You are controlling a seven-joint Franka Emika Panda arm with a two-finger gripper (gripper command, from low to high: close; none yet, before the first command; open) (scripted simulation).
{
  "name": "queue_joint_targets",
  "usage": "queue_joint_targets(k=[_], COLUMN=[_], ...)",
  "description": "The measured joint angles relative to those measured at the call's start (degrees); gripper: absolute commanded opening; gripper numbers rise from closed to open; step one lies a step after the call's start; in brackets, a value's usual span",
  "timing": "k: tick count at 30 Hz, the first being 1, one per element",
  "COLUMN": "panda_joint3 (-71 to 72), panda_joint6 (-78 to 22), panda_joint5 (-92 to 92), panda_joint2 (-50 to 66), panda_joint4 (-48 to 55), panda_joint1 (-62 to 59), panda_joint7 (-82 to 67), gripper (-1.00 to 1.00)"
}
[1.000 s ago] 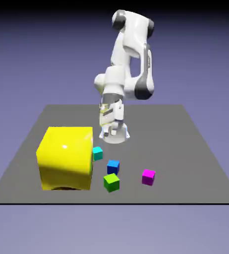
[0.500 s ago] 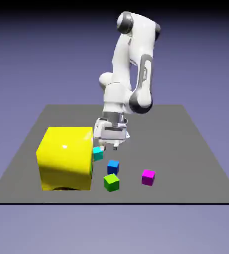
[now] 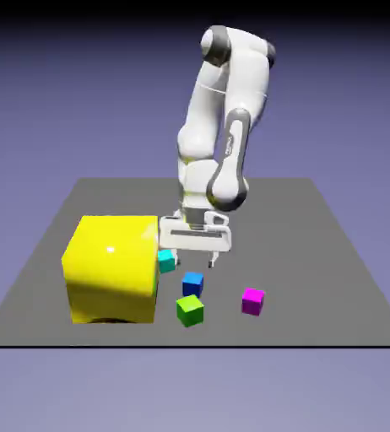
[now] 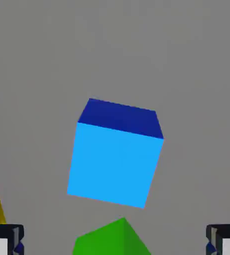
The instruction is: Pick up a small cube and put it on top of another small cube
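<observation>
A dark grey table (image 3: 291, 240) is spreading out beneath the claw (image 3: 195, 264), with a plain blue-violet backdrop standing behind. The table's near edge is running straight across, beyond the green cube (image 3: 190, 311) as seen from the claw. Bare tabletop is lying open toward the exterior view's right of the claw, while the big yellow cube (image 3: 114, 270) is crowding its left, and the teal cube (image 3: 166, 261) is sitting just beside that. The claw is hovering with fingers spread, holding nothing. The blue cube (image 4: 116, 162) is resting on the table below the claw, showing a bright, light-blue face and a darker side in the hand view, slightly turned. The pink cube (image 3: 252, 302) is lying nearer the table's front edge than the claw, toward the right.
</observation>
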Motion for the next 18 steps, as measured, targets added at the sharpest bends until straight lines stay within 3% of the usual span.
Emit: queue_joint_targets(k=[11,12,18], panda_joint3=[16.8,17.5,10.1], panda_joint6=[-14.4,-15.0,-8.6], panda_joint5=[4.2,4.4,2.6], panda_joint2=[-18.7,-19.5,-11.2], panda_joint4=[4.7,4.9,2.8], panda_joint1=[-14.1,-14.7,-8.5], panda_joint7=[4.8,5.0,2.9], gripper=[0.00,-1.00,-1.00])
